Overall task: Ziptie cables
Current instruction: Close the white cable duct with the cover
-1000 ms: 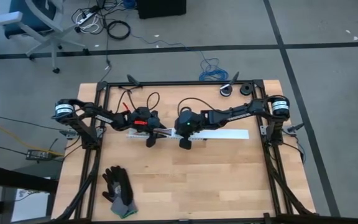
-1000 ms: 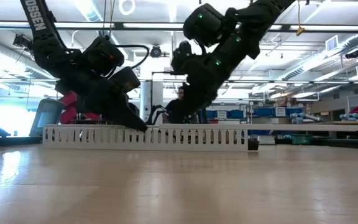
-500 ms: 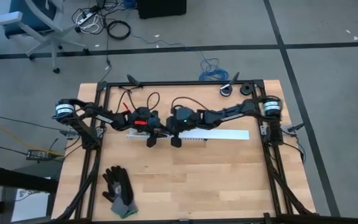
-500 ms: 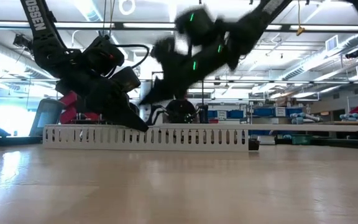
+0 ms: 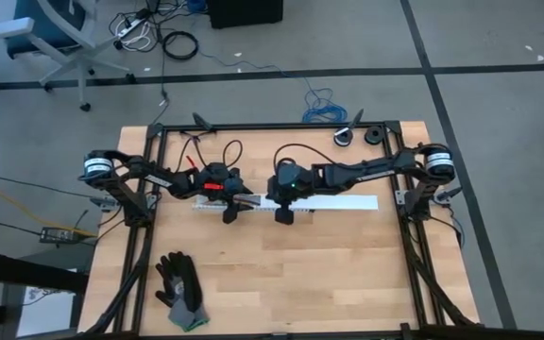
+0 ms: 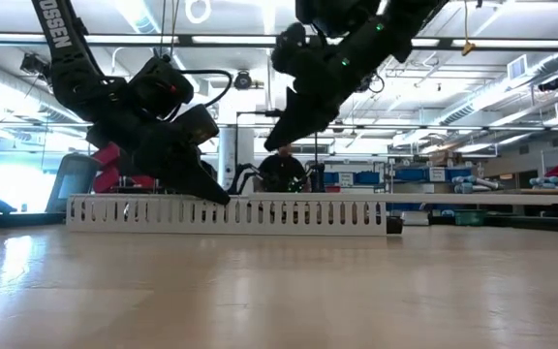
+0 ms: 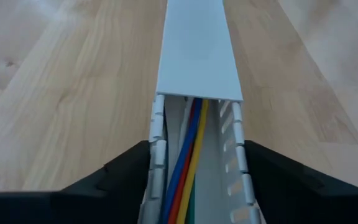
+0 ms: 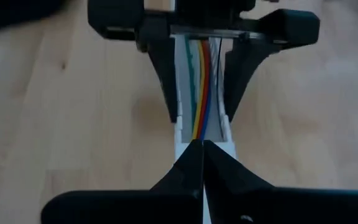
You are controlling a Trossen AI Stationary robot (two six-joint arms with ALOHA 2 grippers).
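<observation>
A long white slotted duct [image 5: 291,204] lies across the table's middle. A white lid [image 7: 197,56] covers its right part. In the uncovered left part lie the cables [image 7: 188,168]: blue, red, yellow and green, side by side. My left gripper [image 7: 194,186] is open and straddles that left part, one finger outside each slotted wall. My right gripper [image 8: 202,149] is shut on nothing. It hangs above the duct [image 6: 271,145] and points along it toward my left gripper. The ziptie shows in no view. My left gripper has one finger [image 7: 129,171] close against the outer side of one slotted wall [image 7: 158,149] and the other finger against the opposite wall [image 7: 238,149]. The fingers slant down along the duct, which rests on the table. Whether they touch the walls I cannot tell.
A black glove [image 5: 182,291] lies near the front left corner. Two small dark rolls [image 5: 345,138] [image 5: 374,135] sit at the far right. A black frame [image 5: 149,236] runs around the table's sides. Bare wood stretches in front of the duct.
My right gripper, shut throughout, has risen from the duct's top. It swung toward my left gripper and then came back a little to the right. It now hangs well above the duct. The duct and cables have stayed in place.
</observation>
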